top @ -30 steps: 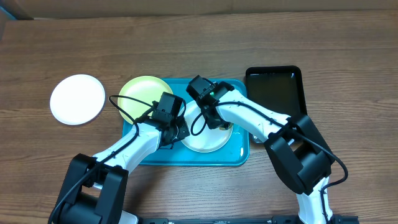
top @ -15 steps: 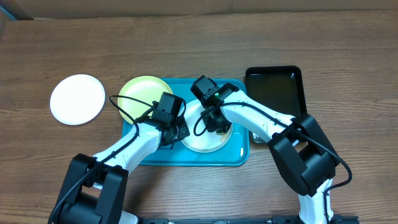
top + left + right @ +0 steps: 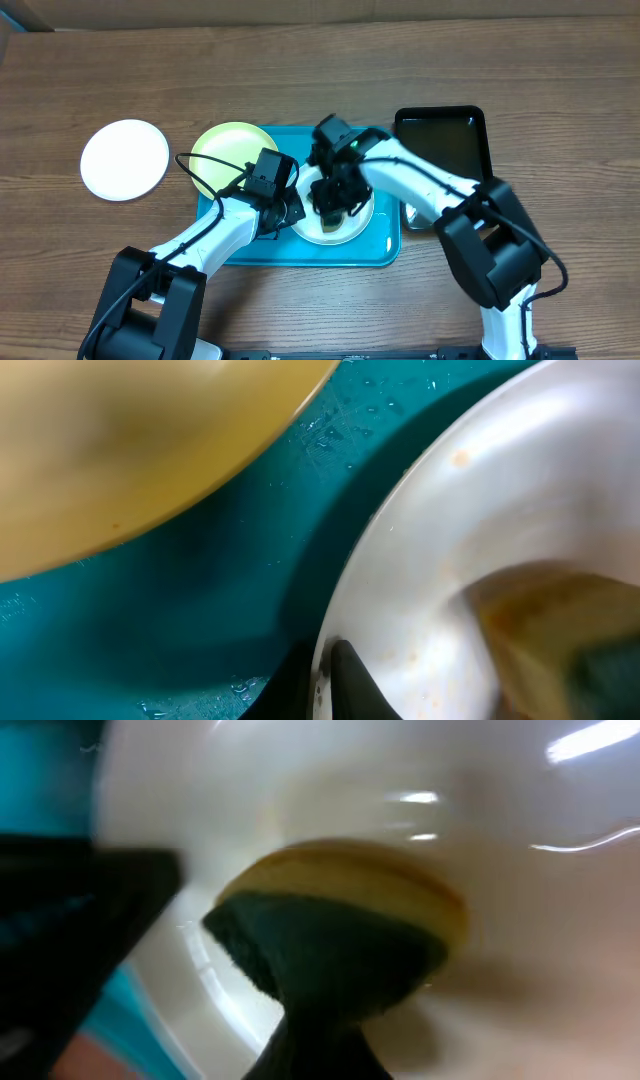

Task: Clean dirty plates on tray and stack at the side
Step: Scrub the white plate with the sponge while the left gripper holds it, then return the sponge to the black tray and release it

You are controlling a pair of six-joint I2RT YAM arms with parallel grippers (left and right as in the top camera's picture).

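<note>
The turquoise tray (image 3: pixel 228 250) holds a pale yellow-green plate (image 3: pixel 230 150) and a white plate (image 3: pixel 340 232). A second white plate (image 3: pixel 125 160) lies on the table at the far left. My left gripper (image 3: pixel 290 213) is shut on the left rim of the tray's white plate; in the left wrist view its finger (image 3: pixel 328 678) clamps that rim (image 3: pixel 480 510). My right gripper (image 3: pixel 333 197) is shut on a yellow and dark green sponge (image 3: pixel 340 935), pressed onto the same plate (image 3: pixel 520 810). Small orange specks show on the plate near the rim.
A deeper black tray (image 3: pixel 440 145) stands right of the turquoise tray, with the right arm reaching across its near-left corner. The yellow-green plate (image 3: pixel 130 450) lies close to the left gripper, with wet tray floor (image 3: pixel 220 590) between the plates.
My right gripper has shifted the sponge a little to the left over the white plate, and its wrist has turned. The left gripper and the plates have not moved.
</note>
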